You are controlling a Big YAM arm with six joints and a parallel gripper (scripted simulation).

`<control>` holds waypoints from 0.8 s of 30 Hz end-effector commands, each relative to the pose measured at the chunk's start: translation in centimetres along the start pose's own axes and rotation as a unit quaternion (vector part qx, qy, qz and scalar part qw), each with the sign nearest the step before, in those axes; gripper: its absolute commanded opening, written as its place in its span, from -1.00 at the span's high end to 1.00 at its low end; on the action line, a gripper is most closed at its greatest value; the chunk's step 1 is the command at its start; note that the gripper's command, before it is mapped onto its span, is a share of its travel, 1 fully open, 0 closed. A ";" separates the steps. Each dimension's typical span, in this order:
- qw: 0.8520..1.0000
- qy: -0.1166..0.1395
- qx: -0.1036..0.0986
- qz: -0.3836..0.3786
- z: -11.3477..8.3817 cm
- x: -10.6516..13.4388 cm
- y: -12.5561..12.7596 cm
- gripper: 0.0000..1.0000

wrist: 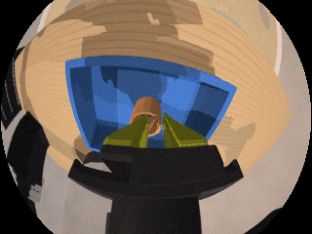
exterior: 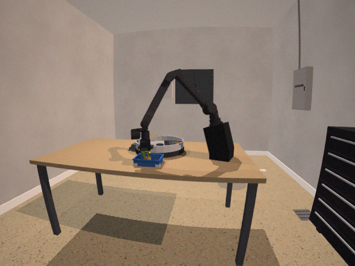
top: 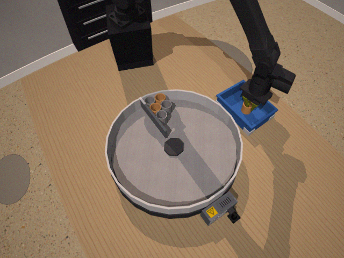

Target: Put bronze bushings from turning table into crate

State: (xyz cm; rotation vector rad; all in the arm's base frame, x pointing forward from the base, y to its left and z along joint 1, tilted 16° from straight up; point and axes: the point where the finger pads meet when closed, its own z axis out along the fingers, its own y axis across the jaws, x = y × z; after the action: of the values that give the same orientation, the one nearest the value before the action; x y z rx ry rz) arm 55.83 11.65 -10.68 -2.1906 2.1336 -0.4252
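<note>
My gripper is slightly open, with its yellow-green fingertips low inside the blue crate. A bronze bushing is in the crate at the fingertips, and a gap shows between the fingers. One fingertip is at its open mouth; whether it touches is unclear. On the turning table, two bronze bushings stand upright in a cluster with three steel bushings, beside the dark divider.
The dark divider runs from the turning table's rim towards its dark hub. The raised rim surrounds the bushings. A grey box with a yellow warning label is at the rim's outside. The crate is beside the turning table.
</note>
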 end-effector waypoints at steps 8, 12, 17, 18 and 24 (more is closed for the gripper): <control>1.000 -0.008 0.019 0.001 -3.7 -0.8 -1.4 0.60; 1.000 -0.007 0.017 0.000 -5.2 -0.8 -1.1 0.60; 1.000 -0.007 0.017 0.000 -7.1 -0.7 -1.1 0.60; 1.000 -0.007 0.017 0.000 -7.1 -0.7 -1.1 0.60; 1.000 -0.007 0.017 0.001 -9.8 -0.7 -1.0 0.60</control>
State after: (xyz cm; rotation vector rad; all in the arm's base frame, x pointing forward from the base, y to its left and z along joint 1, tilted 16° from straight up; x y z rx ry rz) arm 55.12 12.72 -3.21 -2.1757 2.1141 -0.4402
